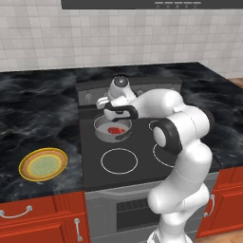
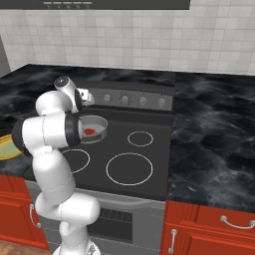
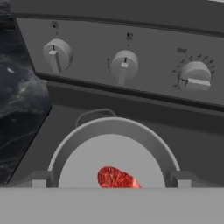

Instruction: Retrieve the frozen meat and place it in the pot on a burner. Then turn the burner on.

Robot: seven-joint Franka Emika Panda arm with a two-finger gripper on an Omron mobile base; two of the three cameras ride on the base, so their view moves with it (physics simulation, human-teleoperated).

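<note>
The meat (image 1: 115, 130) is lying inside the pot (image 1: 100, 124) at the cooktop's (image 1: 95, 171) back-left corner; the gripper (image 1: 105, 105) is hovering above, fingers apart, no readable lettering.

Arm: white Panda rising at five o'clock in the left base view, elbow bent, forearm reaching toward eleven o'clock.
Wrist: folded forward, hand tipped down.
Gripper (image 1: 105, 107): jaws spread wide, holding nothing.

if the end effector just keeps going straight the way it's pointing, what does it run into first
Probably the stove's control panel, around the middle knob or just below it. The end effector looks over the pot holding the frozen meat; depth is uncertain.
</note>
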